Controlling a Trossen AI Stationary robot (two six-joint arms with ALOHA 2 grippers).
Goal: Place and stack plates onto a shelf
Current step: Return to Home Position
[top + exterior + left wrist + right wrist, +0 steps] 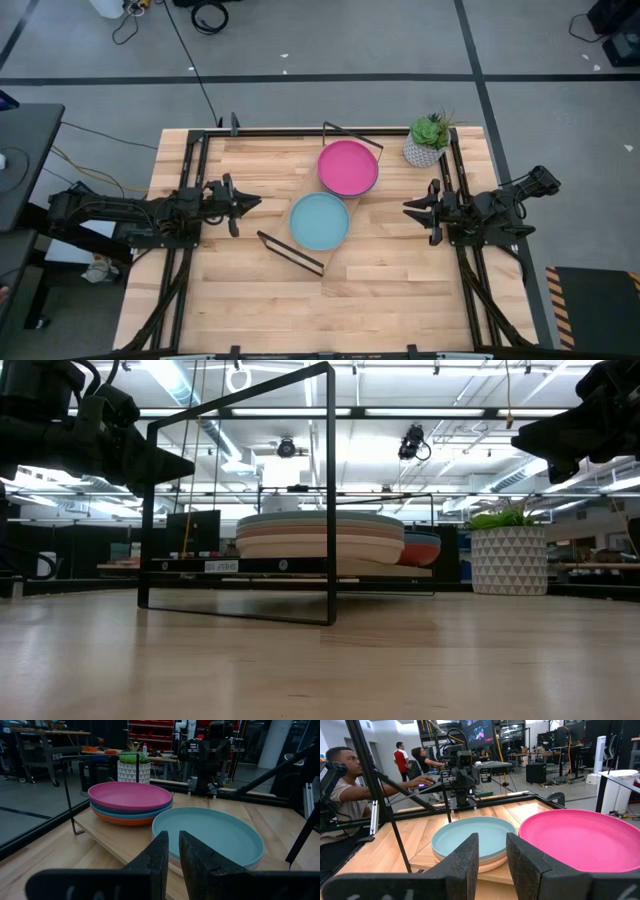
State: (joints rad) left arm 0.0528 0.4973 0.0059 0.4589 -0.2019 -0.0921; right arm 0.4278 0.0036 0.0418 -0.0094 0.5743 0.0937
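Note:
The shelf (335, 270), a light wooden board with black wire frames at both ends, lies slantwise on the table. Two stacks of plates rest on it. One has the pink plate (348, 167) on top, over dark teal, blue and orange-red ones (131, 816). The other has the light blue plate (319, 221) on top, over cream and peach ones (320, 545). My left gripper (255, 203) (173, 835) hovers left of the light blue stack, shut and empty. My right gripper (408, 208) (492, 837) hovers right of the shelf, open by a narrow gap and empty.
A potted plant (428, 140) in a white patterned pot stands at the table's far right, close to the pink stack. Black rails (190, 200) run along the table's left and right sides. Bare tabletop (380, 310) lies on the near side. People (340, 785) sit beyond the table's left side.

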